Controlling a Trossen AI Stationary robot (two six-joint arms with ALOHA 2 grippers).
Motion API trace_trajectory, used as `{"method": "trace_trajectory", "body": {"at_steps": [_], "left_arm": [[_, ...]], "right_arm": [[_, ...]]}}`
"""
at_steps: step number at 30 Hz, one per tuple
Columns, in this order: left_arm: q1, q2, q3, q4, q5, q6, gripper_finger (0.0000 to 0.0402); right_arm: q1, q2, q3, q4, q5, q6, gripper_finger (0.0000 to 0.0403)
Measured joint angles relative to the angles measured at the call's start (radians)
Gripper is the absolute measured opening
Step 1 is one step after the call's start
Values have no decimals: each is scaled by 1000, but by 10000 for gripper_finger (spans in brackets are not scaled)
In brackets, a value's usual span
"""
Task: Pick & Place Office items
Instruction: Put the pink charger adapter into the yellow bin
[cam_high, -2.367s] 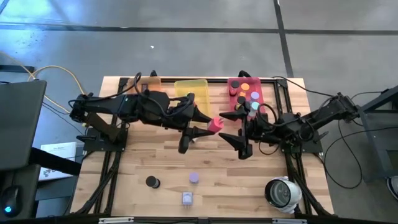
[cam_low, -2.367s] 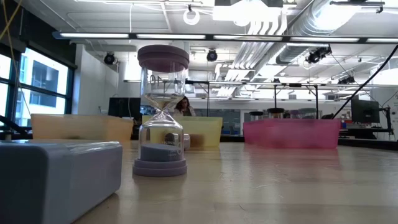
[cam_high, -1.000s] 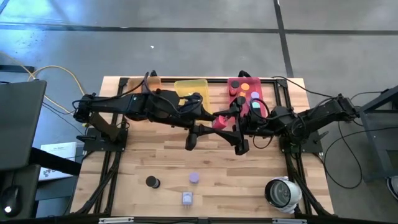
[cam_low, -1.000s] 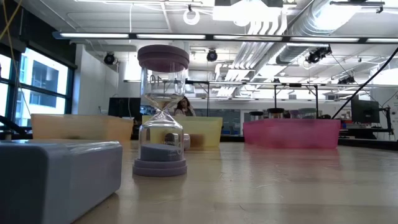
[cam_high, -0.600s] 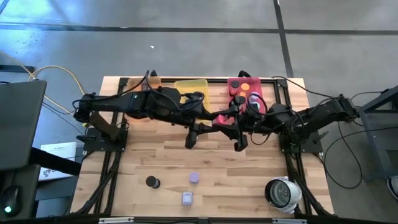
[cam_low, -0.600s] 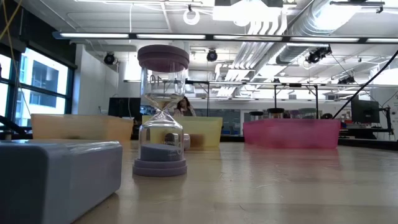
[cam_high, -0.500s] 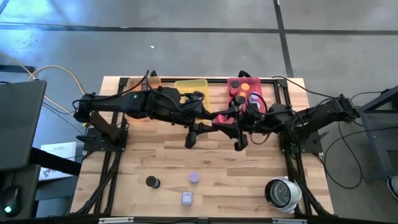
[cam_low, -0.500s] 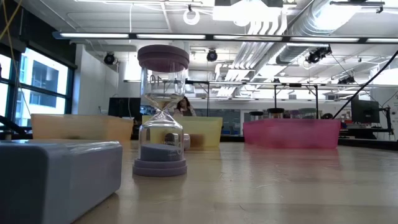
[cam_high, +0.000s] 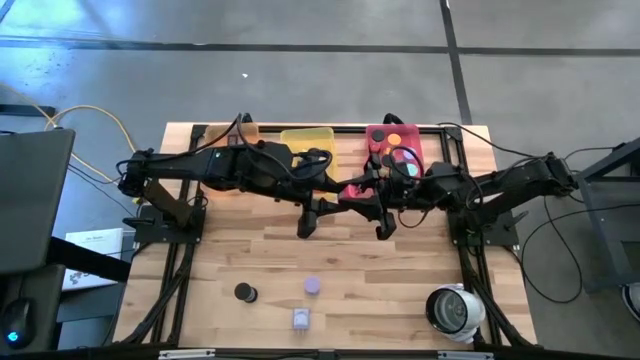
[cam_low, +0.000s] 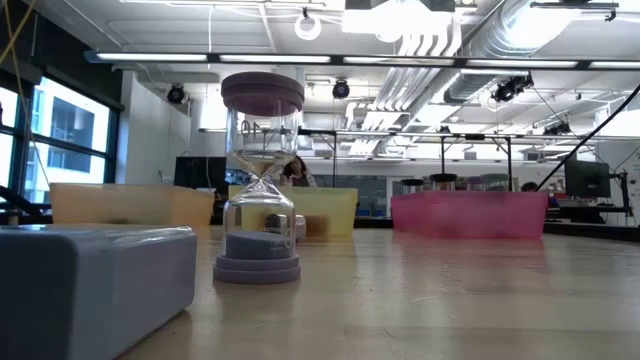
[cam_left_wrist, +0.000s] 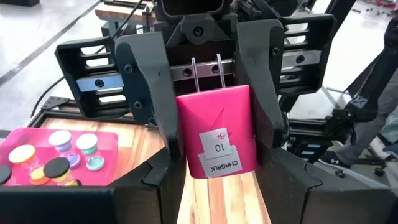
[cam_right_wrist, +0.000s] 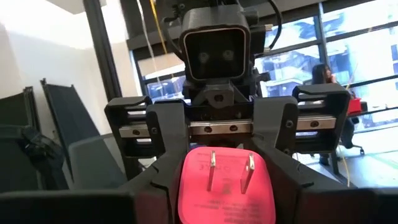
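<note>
Over mid-table, the left gripper (cam_high: 338, 190) and right gripper (cam_high: 362, 192) are facing each other, both clamping a pink charger (cam_left_wrist: 216, 130). Only the wrist views are showing its prongs and label. Low down, an hourglass (cam_low: 261, 180) is standing on the wooden table (cam_low: 450, 300), trays behind.

we see a grey concrete floor (cam_high: 300, 70) with dark seams around the wood table (cam_high: 260, 260). open ceiling (cam_low: 420, 40) with white ducts (cam_low: 470, 45) and strip lights (cam_low: 200, 57). big windows (cam_low: 70, 135) on the left in the low view, more windows (cam_right_wrist: 348, 68) behind in the right wrist view. a person (cam_right_wrist: 324, 74) sits by them. dark monitor (cam_low: 583, 178) far right.
</note>
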Motion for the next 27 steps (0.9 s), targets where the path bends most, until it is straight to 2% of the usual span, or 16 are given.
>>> {"method": "trace_trajectory", "body": {"at_steps": [8, 14, 20, 22, 27], "left_arm": [[0, 0, 0, -19, 4, 4, 169], [0, 0, 0, -35, 58, 50, 182], [-22, 1, 0, -6, 154, 37, 243], [-33, 1, 0, 0, 129, 35, 270], [-46, 1, 0, -29, -22, -8, 328]], "right_arm": [[0, 0, 0, -22, -30, -1, 138], [9, 0, 0, -42, -36, 10, 138], [17, 1, 0, -44, -77, 17, 138], [17, 1, 0, -40, -89, 29, 138], [14, 1, -1, -46, -82, 32, 138]]}}
